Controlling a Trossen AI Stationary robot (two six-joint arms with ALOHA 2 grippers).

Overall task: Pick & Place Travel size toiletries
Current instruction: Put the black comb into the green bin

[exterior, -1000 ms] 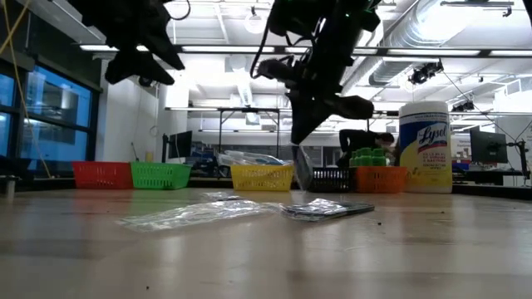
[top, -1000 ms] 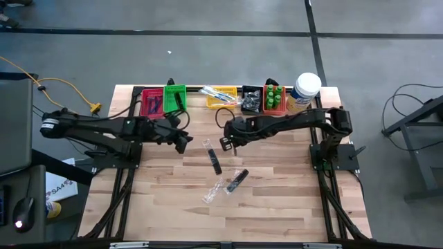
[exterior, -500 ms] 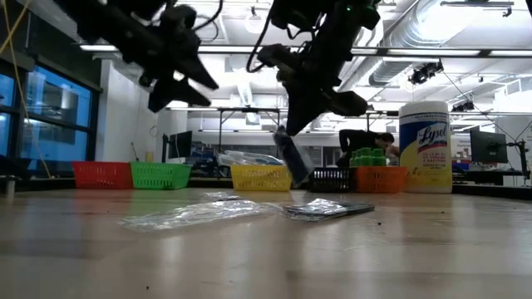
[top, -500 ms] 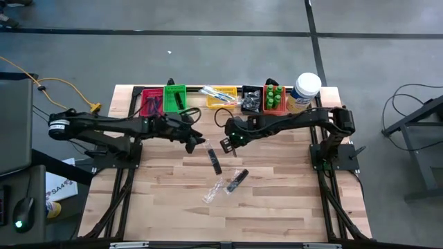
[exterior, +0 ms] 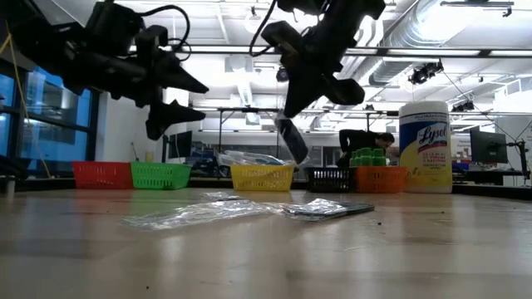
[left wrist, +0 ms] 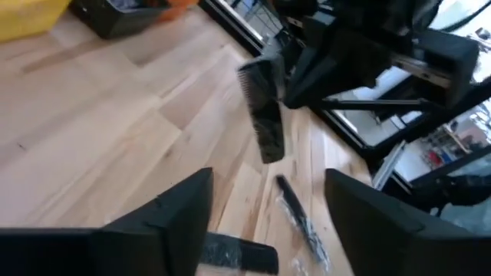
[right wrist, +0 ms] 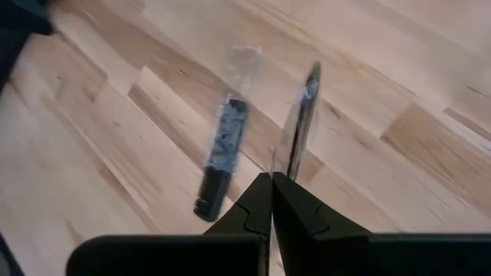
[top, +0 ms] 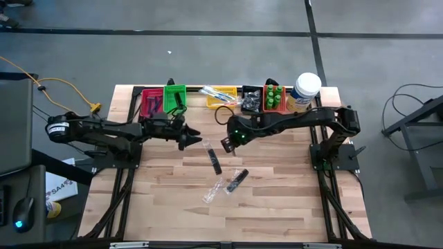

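My right gripper (top: 231, 138) is shut on a black comb in a clear wrapper (exterior: 291, 141), which hangs above the middle of the table. My left gripper (top: 192, 133) hovers open just left of it, pointing nearly level at the comb (left wrist: 265, 111), with nothing between its fingers. More wrapped toiletries lie flat on the wood below: a black comb (top: 214, 158), a second dark one (top: 237, 178) and a clear-wrapped piece (top: 213, 191). My right gripper pinches the wrapped comb's upper end (right wrist: 282, 165) between its two shut fingers, coming from above and slanting down. The comb hangs tilted below the fingers (exterior: 293, 104), clear of the table.
Small bins line the far edge: red (top: 151, 104), green (top: 173, 97), yellow (top: 221, 97), black (top: 250, 99) and orange (top: 274, 97) with green bottles. A large white jar (top: 305, 90) stands at the far right. Bare wood lies toward the near edge.
My left gripper has come down and swung toward the hanging comb, tipping from steeply down to nearly level, and its fingers have spread wider. My right gripper has risen a little, lifting the wrapped comb higher above the table.
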